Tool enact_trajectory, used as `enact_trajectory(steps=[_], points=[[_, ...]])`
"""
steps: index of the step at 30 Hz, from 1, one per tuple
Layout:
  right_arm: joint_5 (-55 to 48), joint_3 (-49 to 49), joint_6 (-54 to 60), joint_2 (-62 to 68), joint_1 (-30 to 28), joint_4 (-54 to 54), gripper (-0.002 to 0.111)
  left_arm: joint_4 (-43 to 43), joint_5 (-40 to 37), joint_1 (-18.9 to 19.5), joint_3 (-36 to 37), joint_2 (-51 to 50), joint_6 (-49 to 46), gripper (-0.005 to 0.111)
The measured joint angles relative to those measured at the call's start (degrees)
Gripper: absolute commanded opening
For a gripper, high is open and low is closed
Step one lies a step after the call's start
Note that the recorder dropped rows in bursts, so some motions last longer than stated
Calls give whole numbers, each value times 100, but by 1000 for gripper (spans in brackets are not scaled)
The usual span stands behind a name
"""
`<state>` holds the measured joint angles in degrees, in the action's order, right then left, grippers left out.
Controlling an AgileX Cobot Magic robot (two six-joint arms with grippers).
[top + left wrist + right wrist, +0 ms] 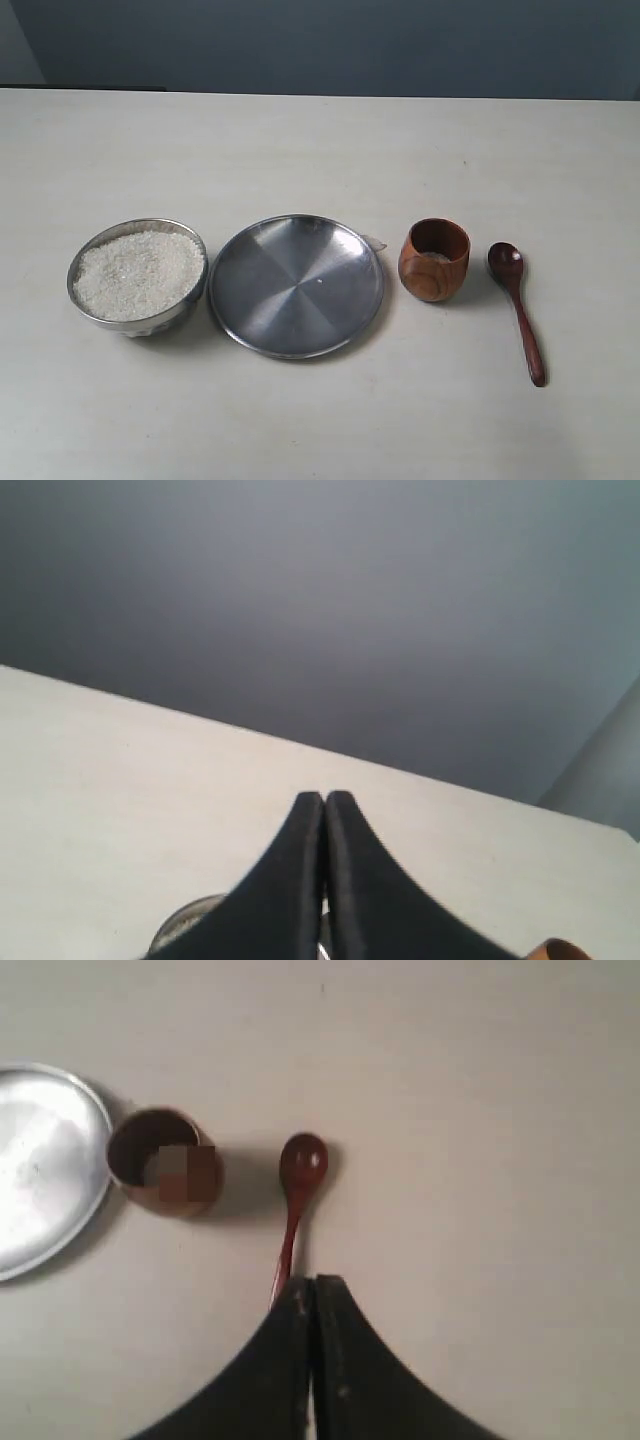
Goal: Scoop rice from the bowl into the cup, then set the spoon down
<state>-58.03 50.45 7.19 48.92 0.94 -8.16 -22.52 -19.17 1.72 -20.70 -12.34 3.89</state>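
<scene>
The steel bowl [137, 318] stands at the left of the table, heaped with white rice [138, 273]. At the right sits the brown wooden cup [434, 259], upright, with a pale patch at its bottom. The wooden spoon [518, 300] lies flat on the table right of the cup, its handle pointing toward the near edge. Neither gripper appears in the exterior view. My right gripper [314, 1282] is shut and empty, held above the spoon [300, 1175], whose handle end it hides, beside the cup [163, 1163]. My left gripper [325, 798] is shut on nothing, high above the table, with the bowl's rim [185, 920] at the bottom edge of its view.
A wide flat steel plate [296, 285] lies between bowl and cup; its edge also shows in the right wrist view as the plate [40, 1160]. A dark wall runs behind the table's far edge.
</scene>
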Motion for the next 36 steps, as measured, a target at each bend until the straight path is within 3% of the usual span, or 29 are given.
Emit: enact_trajectory(steps=[15, 27, 36], points=[[129, 274, 290, 2571, 304, -357, 1, -156, -961, 0, -7, -1479, 0, 0], [659, 274, 304, 3592, 598, -254, 40, -167, -1055, 0, -7, -1821, 0, 0], [815, 58, 315, 4318, 634, -370, 41, -167, -1055, 0, -7, -1821, -11, 0]])
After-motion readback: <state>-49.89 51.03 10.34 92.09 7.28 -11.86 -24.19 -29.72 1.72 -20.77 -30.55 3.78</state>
